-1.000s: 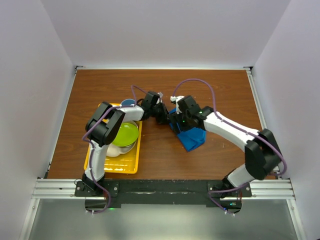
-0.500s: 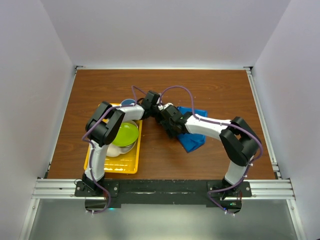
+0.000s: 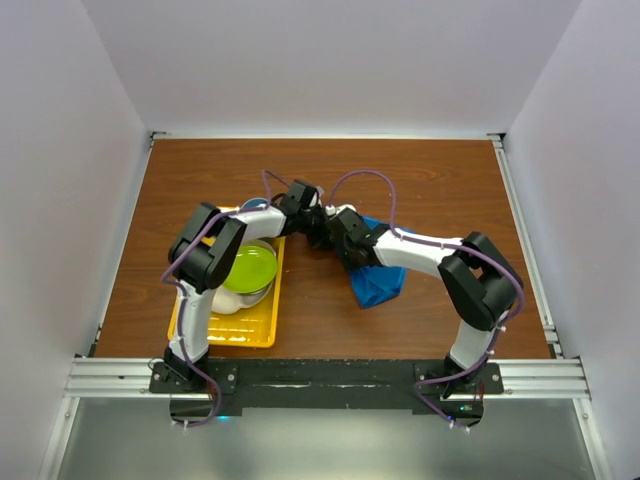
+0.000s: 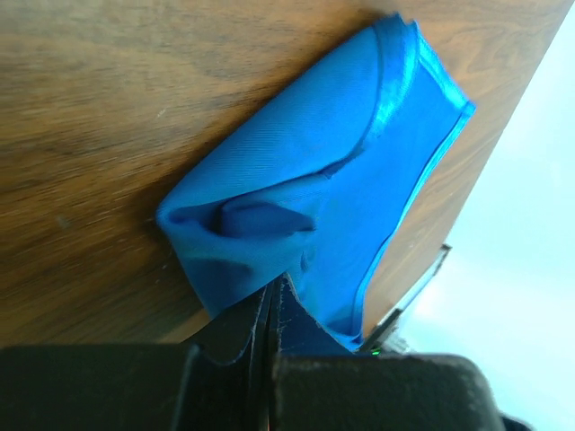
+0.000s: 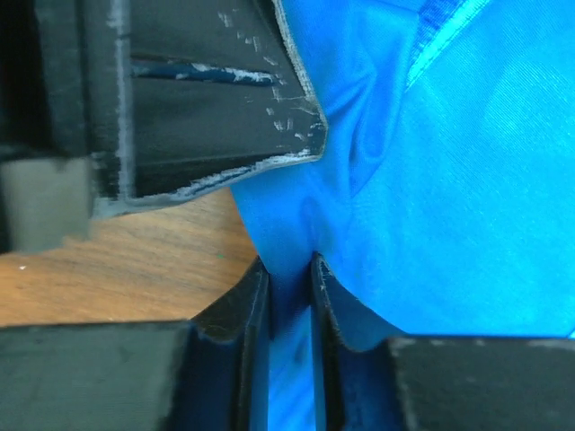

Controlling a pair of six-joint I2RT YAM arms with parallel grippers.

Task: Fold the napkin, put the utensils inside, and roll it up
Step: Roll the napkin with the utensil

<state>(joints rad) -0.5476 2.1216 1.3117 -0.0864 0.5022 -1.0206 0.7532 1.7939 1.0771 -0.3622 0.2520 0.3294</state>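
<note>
I saw the bright blue cloth napkin [image 3: 380,283] bunched on the brown wooden table [image 3: 430,180], right of the yellow plastic tray [image 3: 255,332]. My left gripper [image 4: 272,296] was clamped on its edge. My right gripper [image 5: 289,269] pinched a fold alongside, jaws nearly together.
</note>
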